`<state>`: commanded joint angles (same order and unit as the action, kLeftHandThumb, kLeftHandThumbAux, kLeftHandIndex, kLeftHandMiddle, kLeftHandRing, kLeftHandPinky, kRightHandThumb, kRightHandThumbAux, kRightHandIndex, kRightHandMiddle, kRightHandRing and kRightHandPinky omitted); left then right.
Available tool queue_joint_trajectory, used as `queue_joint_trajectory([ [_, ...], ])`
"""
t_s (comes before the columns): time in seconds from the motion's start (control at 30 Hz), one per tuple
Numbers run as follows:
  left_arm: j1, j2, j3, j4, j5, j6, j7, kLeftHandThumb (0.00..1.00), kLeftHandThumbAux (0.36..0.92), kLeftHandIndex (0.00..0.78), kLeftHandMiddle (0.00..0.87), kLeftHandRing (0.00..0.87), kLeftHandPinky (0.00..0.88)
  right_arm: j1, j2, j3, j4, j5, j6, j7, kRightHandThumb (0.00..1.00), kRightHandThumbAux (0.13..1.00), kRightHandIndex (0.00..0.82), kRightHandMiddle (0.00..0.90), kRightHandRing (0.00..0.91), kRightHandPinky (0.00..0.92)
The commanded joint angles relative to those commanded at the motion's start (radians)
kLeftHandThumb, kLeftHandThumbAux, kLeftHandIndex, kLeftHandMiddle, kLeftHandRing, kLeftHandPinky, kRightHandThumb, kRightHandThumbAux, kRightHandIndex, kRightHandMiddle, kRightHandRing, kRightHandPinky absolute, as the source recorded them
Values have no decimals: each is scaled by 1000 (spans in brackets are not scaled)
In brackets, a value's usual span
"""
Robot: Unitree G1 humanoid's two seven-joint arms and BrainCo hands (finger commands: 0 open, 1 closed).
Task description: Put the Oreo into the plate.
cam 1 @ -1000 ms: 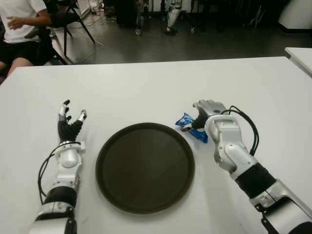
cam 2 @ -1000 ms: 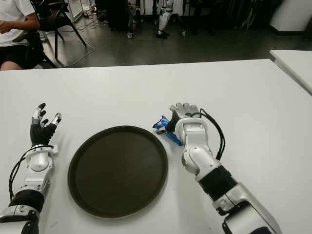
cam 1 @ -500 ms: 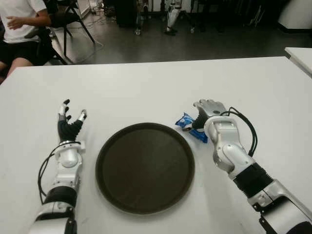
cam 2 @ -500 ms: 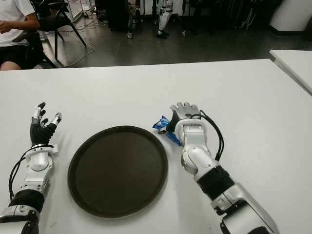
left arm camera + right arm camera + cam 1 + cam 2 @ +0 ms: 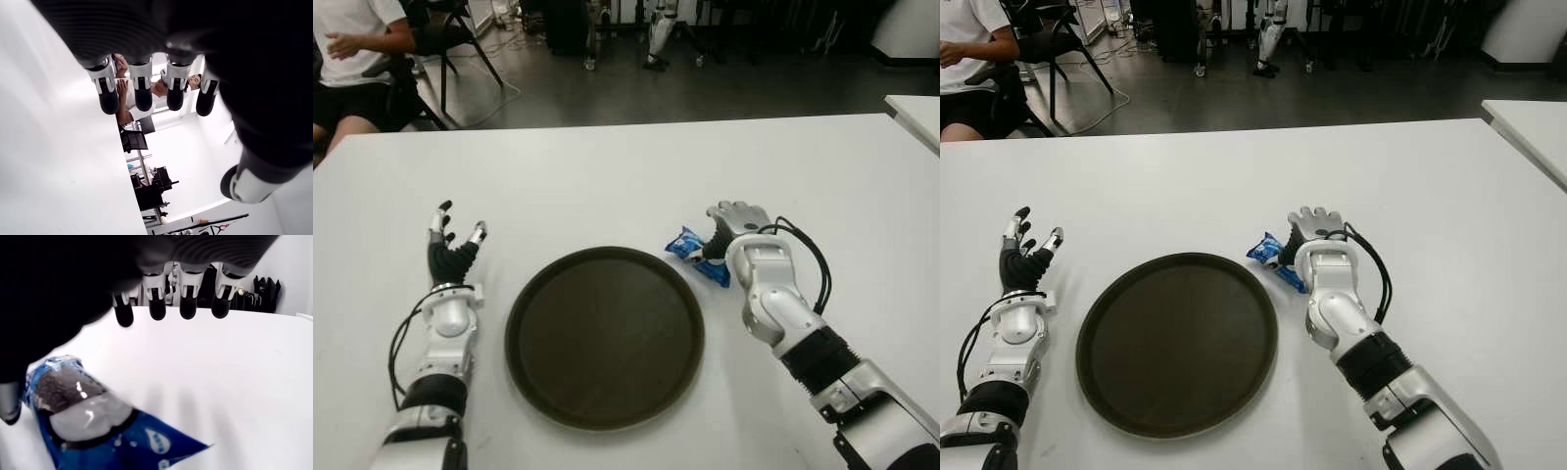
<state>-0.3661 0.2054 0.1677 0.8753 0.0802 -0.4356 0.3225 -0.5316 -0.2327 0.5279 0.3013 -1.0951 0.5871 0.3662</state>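
The Oreo pack [image 5: 693, 252] is a small blue wrapper lying on the white table [image 5: 607, 176] just off the plate's upper right rim. The plate [image 5: 604, 335] is a dark round tray at the table's middle, with nothing on it. My right hand [image 5: 732, 223] hovers over the right end of the pack, fingers [image 5: 156, 306] spread and straight, holding nothing. The right wrist view shows the Oreo pack [image 5: 93, 426] beneath the palm, thumb beside it. My left hand [image 5: 453, 245] shows to the left of the plate, fingers [image 5: 142, 88] extended, open.
A seated person [image 5: 357, 59] in a white shirt is beyond the table's far left corner, next to chairs [image 5: 450, 39]. Another white table's corner [image 5: 915, 113] shows at the far right. Dark floor and equipment lie behind.
My right hand has shifted slightly rightward and a little nearer over the pack. The Oreo pack, the plate and my left hand have not moved.
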Motion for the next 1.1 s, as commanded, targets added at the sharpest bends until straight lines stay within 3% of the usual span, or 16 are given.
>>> queue_joint_trajectory([
  [0.3, -4, 6, -1, 12, 1, -6, -7, 0, 665, 45, 27, 0, 2, -2, -11, 5, 8, 11, -18, -20, 0, 463, 291, 69, 12, 0],
  [0.47, -4, 8, -1, 16, -1, -14, -13, 0, 673, 36, 22, 0, 0, -5, -13, 3, 11, 22, -18, -18, 0, 446, 257, 53, 7, 0],
  [0.7, -7, 8, 2, 25, -4, -29, -18, 0, 690, 33, 21, 0, 0, -2, -18, -1, 7, 32, -22, -27, 0, 463, 311, 74, 19, 0],
  [0.83, -9, 9, 4, 31, -5, -34, -17, 1, 672, 43, 25, 0, 0, -3, -17, -9, 2, 35, -13, -24, 0, 463, 269, 79, 31, 4],
  [0.97, -10, 7, 7, 33, -8, -31, -15, 15, 662, 44, 23, 0, 1, -9, -14, -10, 5, 36, 1, -7, 0, 448, 174, 66, 32, 21],
  [1.1, -10, 6, 9, 32, -10, -31, -17, 25, 661, 42, 22, 0, 3, -12, -15, -7, 5, 39, 6, 2, 0, 440, 148, 62, 31, 22],
])
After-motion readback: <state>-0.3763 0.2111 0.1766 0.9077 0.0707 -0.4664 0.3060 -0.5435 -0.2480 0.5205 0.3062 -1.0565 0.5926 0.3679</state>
